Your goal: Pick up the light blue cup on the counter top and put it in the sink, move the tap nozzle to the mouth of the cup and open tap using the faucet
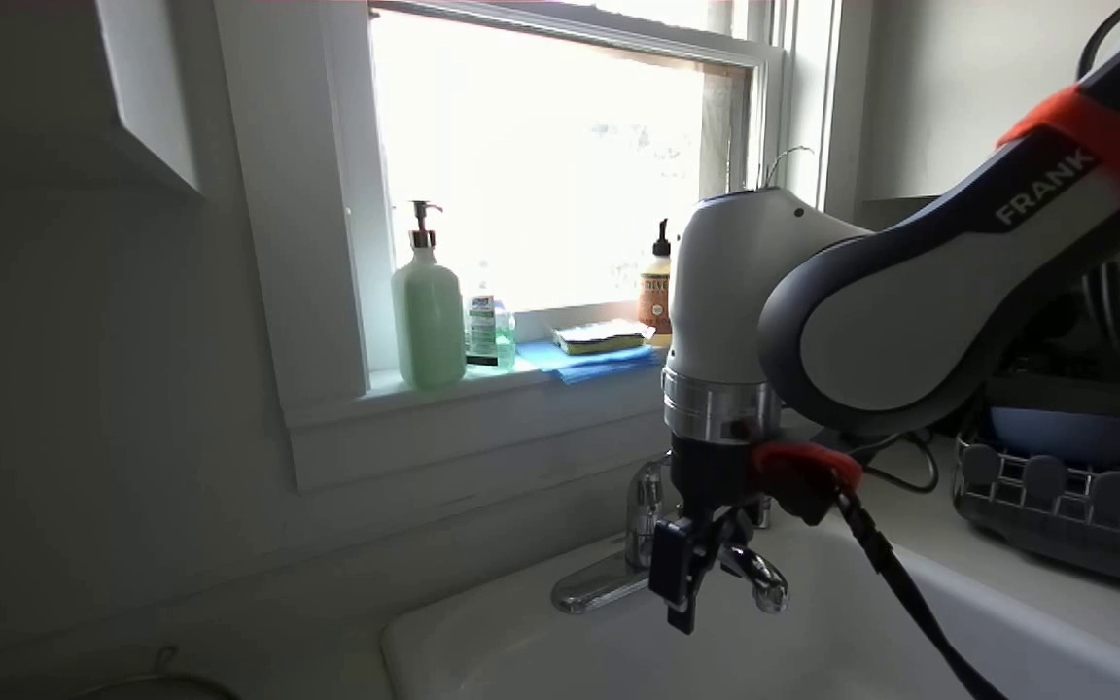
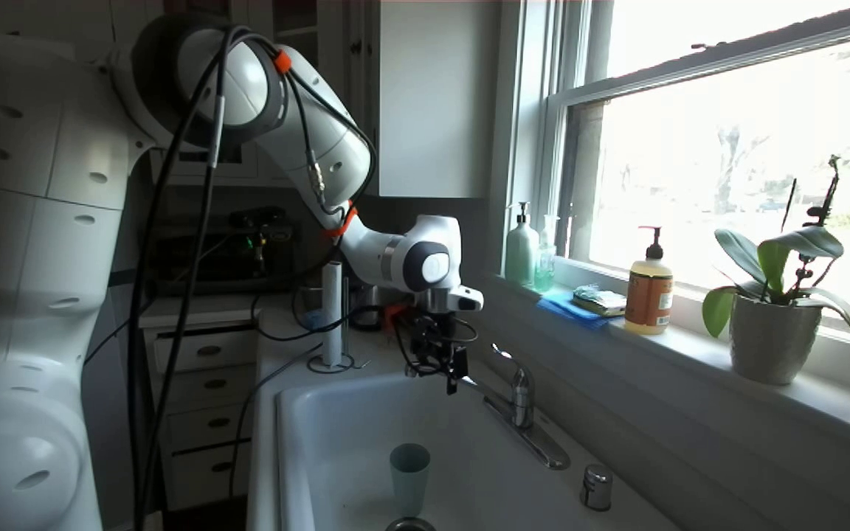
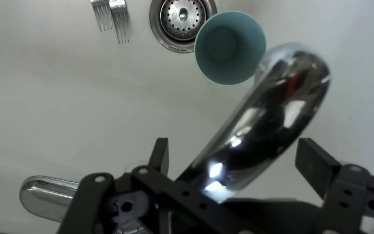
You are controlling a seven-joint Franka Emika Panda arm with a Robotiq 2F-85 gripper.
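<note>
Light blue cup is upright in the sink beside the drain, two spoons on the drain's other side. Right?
Not quite: the wrist view shows two forks, not spoons. The rest holds: the light blue cup is upright in the sink beside the drain, with the forks on the drain's other side.

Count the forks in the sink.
2. In the wrist view, the left fork and the right fork lie side by side, left of the drain. Others could lie outside that view.
</note>
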